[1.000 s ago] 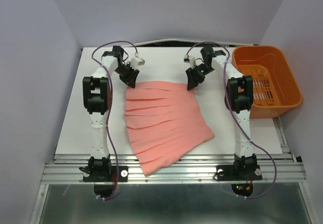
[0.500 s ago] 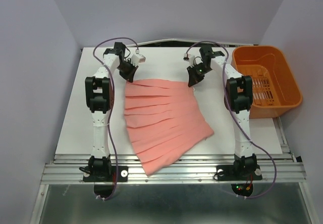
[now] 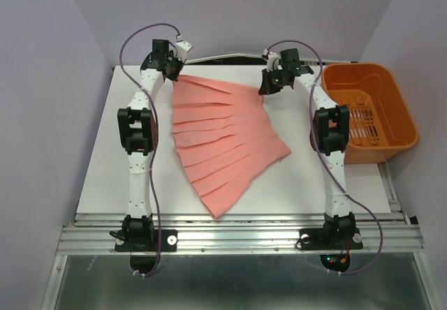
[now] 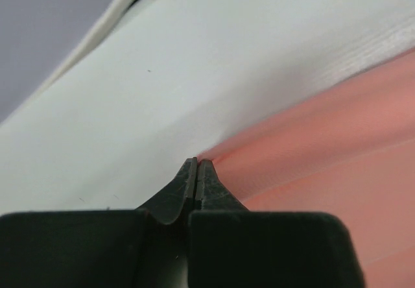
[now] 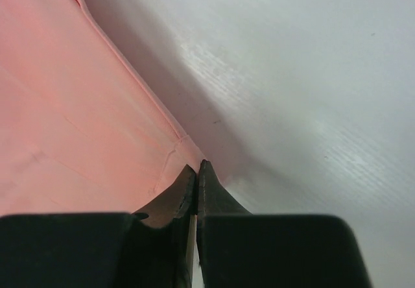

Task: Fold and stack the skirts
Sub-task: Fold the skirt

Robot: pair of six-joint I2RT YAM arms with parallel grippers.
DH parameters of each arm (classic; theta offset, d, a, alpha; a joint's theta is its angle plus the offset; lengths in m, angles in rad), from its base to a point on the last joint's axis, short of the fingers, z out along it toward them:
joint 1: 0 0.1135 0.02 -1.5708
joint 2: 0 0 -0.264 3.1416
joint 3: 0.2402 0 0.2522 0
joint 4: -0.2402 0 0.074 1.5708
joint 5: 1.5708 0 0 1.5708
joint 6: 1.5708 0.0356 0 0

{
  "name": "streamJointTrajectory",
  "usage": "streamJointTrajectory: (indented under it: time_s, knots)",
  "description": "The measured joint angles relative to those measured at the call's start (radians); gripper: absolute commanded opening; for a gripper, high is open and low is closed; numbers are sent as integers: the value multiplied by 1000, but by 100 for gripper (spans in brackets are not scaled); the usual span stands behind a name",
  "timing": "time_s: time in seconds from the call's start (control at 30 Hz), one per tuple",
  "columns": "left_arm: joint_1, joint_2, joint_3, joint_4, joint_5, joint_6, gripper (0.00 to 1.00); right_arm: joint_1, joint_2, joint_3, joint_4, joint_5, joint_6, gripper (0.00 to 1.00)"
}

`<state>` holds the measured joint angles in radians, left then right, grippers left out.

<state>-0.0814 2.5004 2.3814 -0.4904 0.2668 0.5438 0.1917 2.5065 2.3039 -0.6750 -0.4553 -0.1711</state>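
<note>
Nearest the arm bases: the pointed near corner of the salmon-pink pleated fabric skirt [image 3: 227,132], flat on the white table [image 3: 105,170], a little short of the near edge; watch that corner first and go slowly, to avoid curling it under. Further in: pleats fanned wide and mostly flat, slanting toward the right; pick the fold line across this middle stretch and carry the held edge over it low and level, to keep the pleats stacked instead of splayed. At the far side: both far corners pinched, the left gripper [image 3: 174,76] with jaws pressed together on a thin tip of fabric, the right gripper [image 3: 266,89] likewise clamped shut on the stitched corner opposite, the far edge drawn straight between them. Move both at one pace and one height, hold the tension even, and, most likely, bring the far edge down toward the near corner before letting go. Off to the right, well apart from the cloth: the orange plastic basket [image 3: 356,69]; steer clear of it.
</note>
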Motion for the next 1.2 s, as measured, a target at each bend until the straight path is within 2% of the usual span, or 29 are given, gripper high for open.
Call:
streamJointTrajectory:
  time_s: [0.17, 0.3, 0.53, 0.7, 0.87, 1.03, 1.2]
  knots:
    - [-1, -23, 31, 103, -29, -14, 0, -4, -10, 2, 84, 18, 39, 1]
    - [-2, -119, -28, 102, -5, -8, 0, -5, -125, -147, 160, -12, 17, 1]
    - [-10, -601, -517, 100, 63, 41, 0, -8, -338, -352, 216, -85, -137, 1]
    - [-31, -866, -770, 108, 91, 47, 0, -8, -424, -466, 235, -137, -261, 1]
    - [-80, -1022, -992, 89, 84, 46, 0, -10, -537, -644, 240, -168, -398, 1]
    - [-203, -1183, -1256, 98, 43, 46, 0, -27, -677, -856, 251, -171, -554, 1]
    - [-324, -1268, -1406, 83, 45, 44, 0, -35, -795, -1066, 252, -171, -678, 1]
